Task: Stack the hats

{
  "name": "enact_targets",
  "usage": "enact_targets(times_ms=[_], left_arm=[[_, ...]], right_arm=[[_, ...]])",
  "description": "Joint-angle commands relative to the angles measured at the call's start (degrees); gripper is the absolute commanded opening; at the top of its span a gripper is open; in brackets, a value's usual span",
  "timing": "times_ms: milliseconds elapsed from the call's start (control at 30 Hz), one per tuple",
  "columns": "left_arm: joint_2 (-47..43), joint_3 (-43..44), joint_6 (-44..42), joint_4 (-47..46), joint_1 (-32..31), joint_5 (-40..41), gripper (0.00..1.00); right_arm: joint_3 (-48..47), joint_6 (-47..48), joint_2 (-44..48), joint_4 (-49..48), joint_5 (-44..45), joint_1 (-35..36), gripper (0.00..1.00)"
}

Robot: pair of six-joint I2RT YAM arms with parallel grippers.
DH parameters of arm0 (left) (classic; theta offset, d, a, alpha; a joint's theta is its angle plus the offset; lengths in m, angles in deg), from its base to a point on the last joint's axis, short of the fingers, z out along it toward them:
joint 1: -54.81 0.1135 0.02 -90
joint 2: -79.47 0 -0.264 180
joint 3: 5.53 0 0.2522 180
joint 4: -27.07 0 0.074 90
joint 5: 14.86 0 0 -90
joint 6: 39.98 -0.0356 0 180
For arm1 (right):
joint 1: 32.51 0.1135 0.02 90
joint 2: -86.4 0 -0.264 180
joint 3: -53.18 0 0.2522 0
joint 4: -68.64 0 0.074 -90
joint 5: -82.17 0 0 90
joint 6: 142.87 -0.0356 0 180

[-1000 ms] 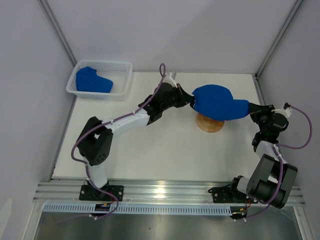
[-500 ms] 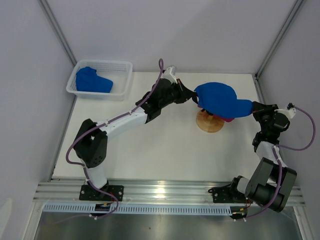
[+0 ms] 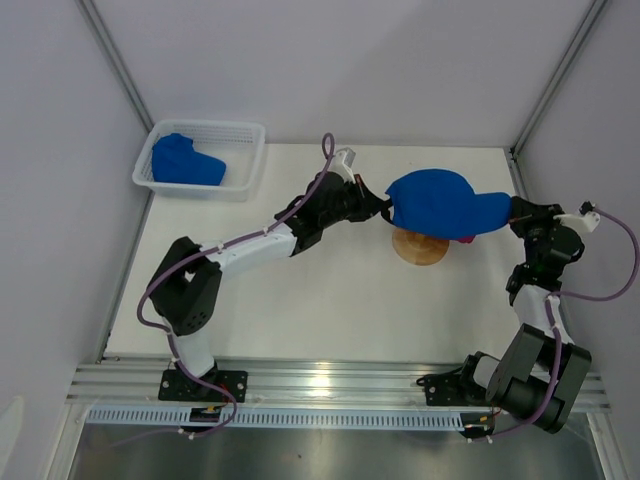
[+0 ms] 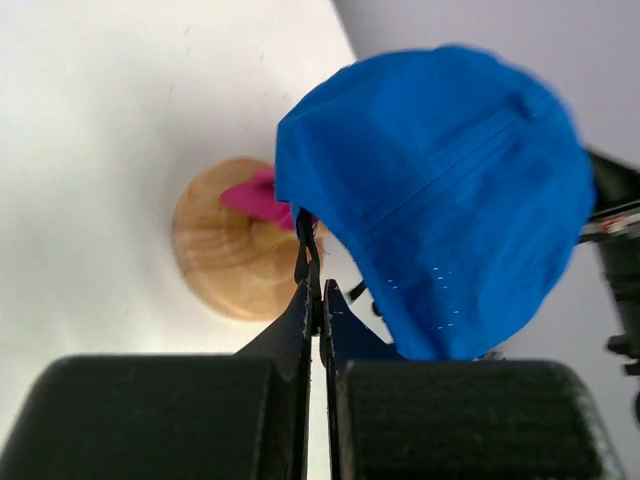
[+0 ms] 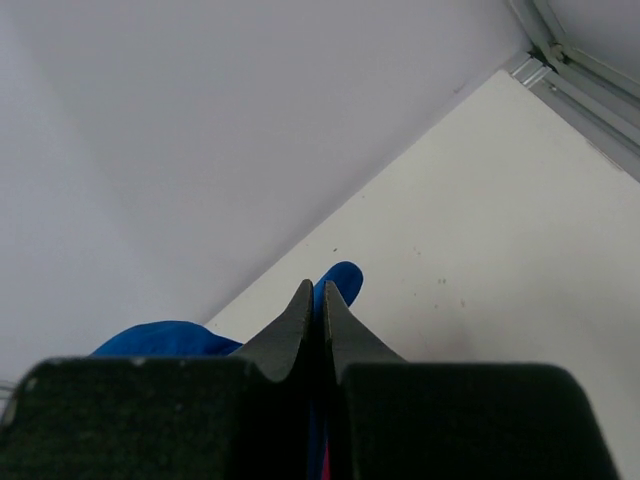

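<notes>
The left gripper (image 3: 384, 208) and right gripper (image 3: 511, 210), jaws clamped tight, hold a blue cap (image 3: 435, 203) over the stand (image 3: 420, 250).

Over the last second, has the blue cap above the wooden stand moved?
Yes, slightly: the blue cap has shifted rightward against the wooden stand, its brim reaching farther past it.

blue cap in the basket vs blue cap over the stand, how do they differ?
1. The basket cap lies free in the white basket; the held cap hangs above the wooden stand, pinched at opposite edges by the left gripper and right gripper.
2. The basket cap looks crumpled; the held cap is spread into a full dome.
Both are royal blue fabric.
</notes>
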Motion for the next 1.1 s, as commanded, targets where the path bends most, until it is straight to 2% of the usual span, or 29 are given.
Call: enact_targets(times_ms=[0, 100, 267, 433, 633, 800, 933, 1067], left_arm=[[-2.61, -1.65, -1.79, -3.86, -0.49, -0.47, 0.01], [-3.14, -1.48, -3.55, -2.28, -0.49, 0.32, 0.01], [-4.19, -4.29, -4.00, -4.03, -0.75, 2.60, 0.01], [-2.44, -3.06, -4.17, -3.68, -0.75, 2.78, 0.01], [0.64, -0.77, -4.00, -2.63, -1.10, 1.81, 0.01], [0.91, -0.25, -4.35, -2.63, -1.19, 1.81, 0.01], [1.08, 0.02, -4.61, -2.37, -1.19, 2.16, 0.01], [0.64, -0.16, -4.61, -2.45, -1.19, 2.25, 0.01]], right_arm=[[-3.73, 1.54, 1.68, -5.60, -3.31, -0.33, 0.00], [-5.93, 1.71, 1.85, -4.72, -7.45, 0.02, 0.00], [-5.75, 2.94, 3.96, -4.36, -4.56, 0.99, 0.00], [-8.65, 3.73, 4.23, -4.46, -9.74, 2.56, 0.00], [-12.87, 11.27, 7.12, 1.07, -10.36, 6.78, 0.00], [-12.61, 18.84, 11.42, 3.45, -4.22, 11.88, 0.00], [-15.06, 24.82, 10.74, 11.42, 1.05, 14.34, 0.00], [-13.32, 24.83, 10.56, 14.27, 8.87, 14.79, 0.00]])
